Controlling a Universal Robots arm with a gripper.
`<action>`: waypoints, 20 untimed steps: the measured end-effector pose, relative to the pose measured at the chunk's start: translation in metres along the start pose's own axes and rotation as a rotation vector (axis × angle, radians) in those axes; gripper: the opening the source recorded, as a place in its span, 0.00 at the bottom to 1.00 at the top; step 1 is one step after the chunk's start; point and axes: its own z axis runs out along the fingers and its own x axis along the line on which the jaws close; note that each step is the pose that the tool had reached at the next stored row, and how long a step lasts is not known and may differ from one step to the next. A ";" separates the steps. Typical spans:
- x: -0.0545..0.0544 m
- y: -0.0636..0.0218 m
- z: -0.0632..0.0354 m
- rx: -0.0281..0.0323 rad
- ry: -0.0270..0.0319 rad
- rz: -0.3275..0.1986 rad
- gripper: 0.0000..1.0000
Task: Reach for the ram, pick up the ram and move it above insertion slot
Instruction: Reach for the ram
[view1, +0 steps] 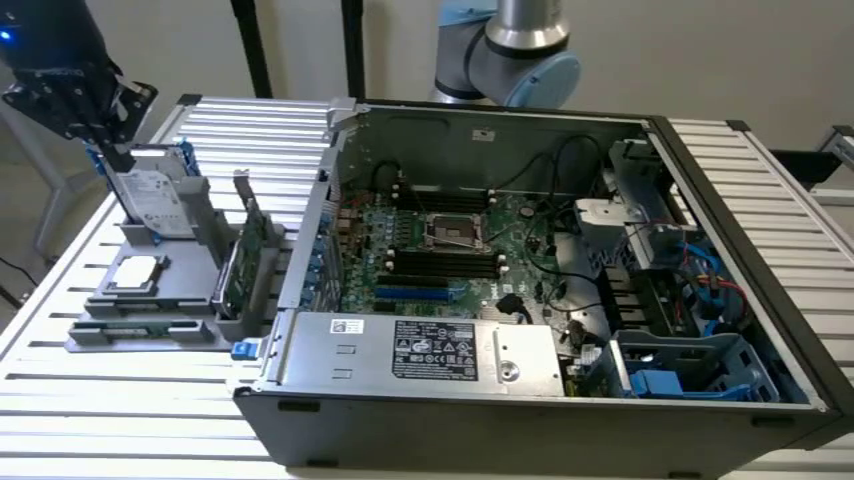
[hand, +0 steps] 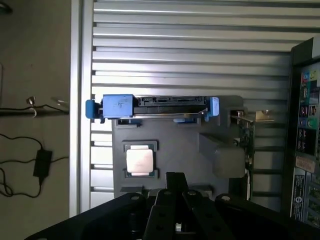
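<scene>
One gripper (view1: 115, 152) hangs over the back of the grey holder (view1: 184, 285), right by the upright hard drive (view1: 150, 200), fingers pressed together on nothing. The ram (view1: 138, 328) stands on its long edge at the holder's near edge, well apart from it, outside the open computer case (view1: 534, 405).

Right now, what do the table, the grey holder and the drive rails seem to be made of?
Table: likely bare aluminium, brushed; silvery ribbed slats catching light. Holder: probably plastic, matte; uniform dull grey, blocky moulded shapes. Rails: probably plastic, slightly glossy; saturated blue with soft highlights.
</scene>
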 end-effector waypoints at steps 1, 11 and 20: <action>0.000 -0.0027 -0.0007 0.0000 0.0009 0.000 0.11; -0.003 -0.0376 -0.0035 0.0000 0.0072 0.000 0.11; -0.002 -0.0664 -0.0047 0.0002 0.0073 0.000 0.11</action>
